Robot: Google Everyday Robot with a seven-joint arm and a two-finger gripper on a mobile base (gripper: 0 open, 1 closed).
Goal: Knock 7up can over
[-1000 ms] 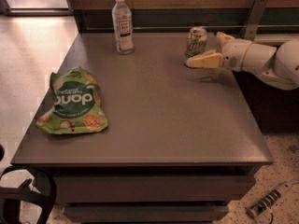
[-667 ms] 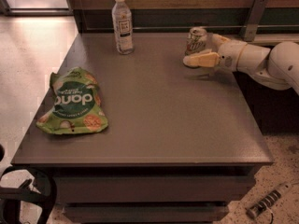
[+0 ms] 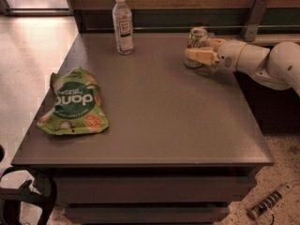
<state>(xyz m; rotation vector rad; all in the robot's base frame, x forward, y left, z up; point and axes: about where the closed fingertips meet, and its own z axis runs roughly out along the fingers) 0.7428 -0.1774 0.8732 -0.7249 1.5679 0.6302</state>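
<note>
In the last second the claw [image 3: 198, 56] has slid to the left over the far right part of the table [image 3: 159, 121]. Now it lies in front of the lower part of the can [image 3: 197, 35] and seems to touch it. The can is upright near the back edge, so it is not knocked over yet; I judge the grasp is only starting. Whether the claw is wide or narrow, I cannot tell.

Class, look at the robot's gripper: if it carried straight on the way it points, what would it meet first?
The 7up can: the gripper, at the far right of the table, points at its lower half, seemingly against it, though depth is unclear.
</note>
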